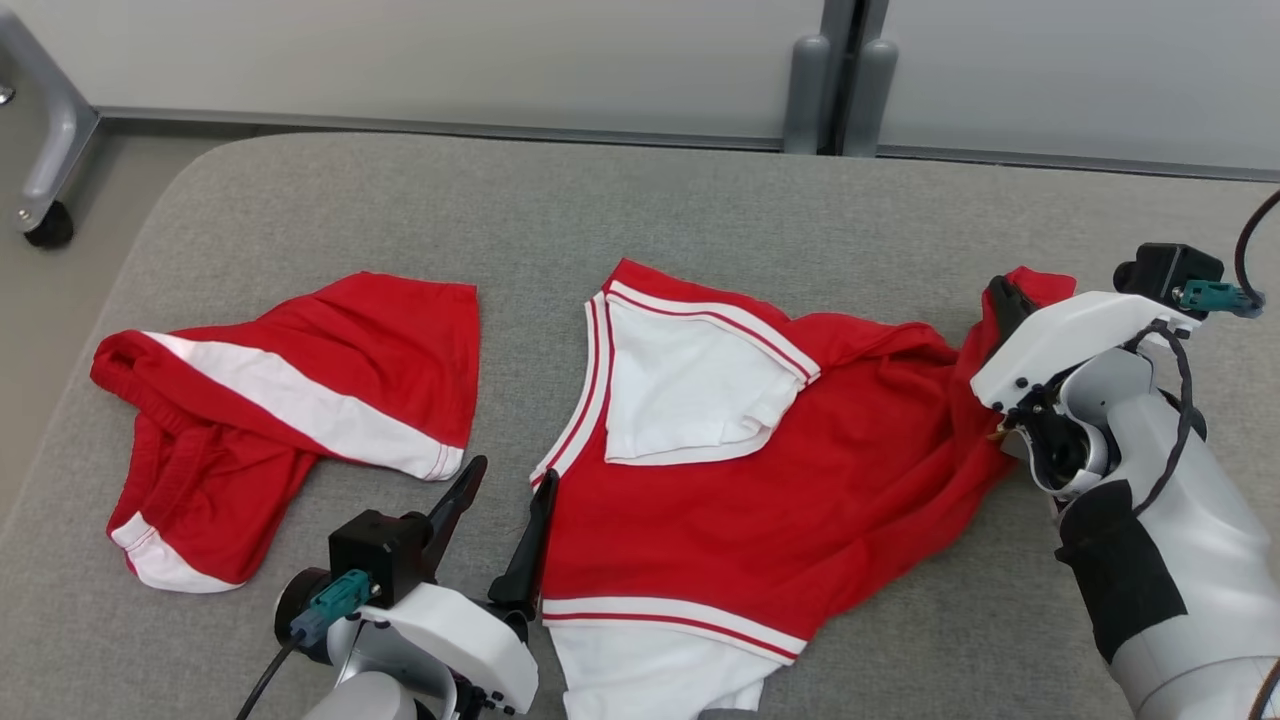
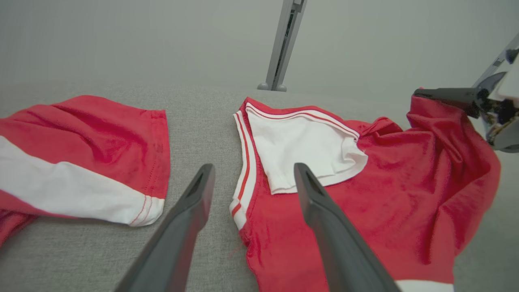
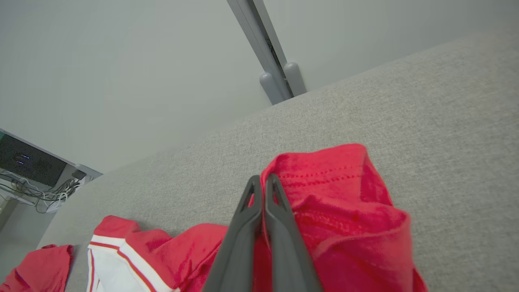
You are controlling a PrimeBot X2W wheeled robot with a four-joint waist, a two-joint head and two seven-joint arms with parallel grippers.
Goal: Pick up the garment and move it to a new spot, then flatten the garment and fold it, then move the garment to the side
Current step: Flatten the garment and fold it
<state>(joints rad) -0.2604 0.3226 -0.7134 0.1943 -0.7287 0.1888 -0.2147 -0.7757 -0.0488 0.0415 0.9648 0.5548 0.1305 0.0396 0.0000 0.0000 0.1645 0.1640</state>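
The garment (image 1: 760, 490) is a red top with white panels and striped trim, lying crumpled in the middle of the grey padded table (image 1: 600, 210). My right gripper (image 1: 1003, 297) is shut on its red far-right edge, which it holds bunched and slightly raised; the right wrist view shows the gripper (image 3: 262, 183) with its fingers pressed together on the garment's red cloth (image 3: 344, 190). My left gripper (image 1: 510, 478) stands open at the garment's near-left edge. In the left wrist view this gripper (image 2: 254, 168) straddles the striped edge of the garment (image 2: 365, 194), with nothing held.
Red shorts with a white stripe (image 1: 290, 400) lie on the table's left, apart from the top. A grey post (image 1: 835, 90) stands against the wall behind. A caster leg (image 1: 45, 215) is at far left. The table's back and right stretches are bare.
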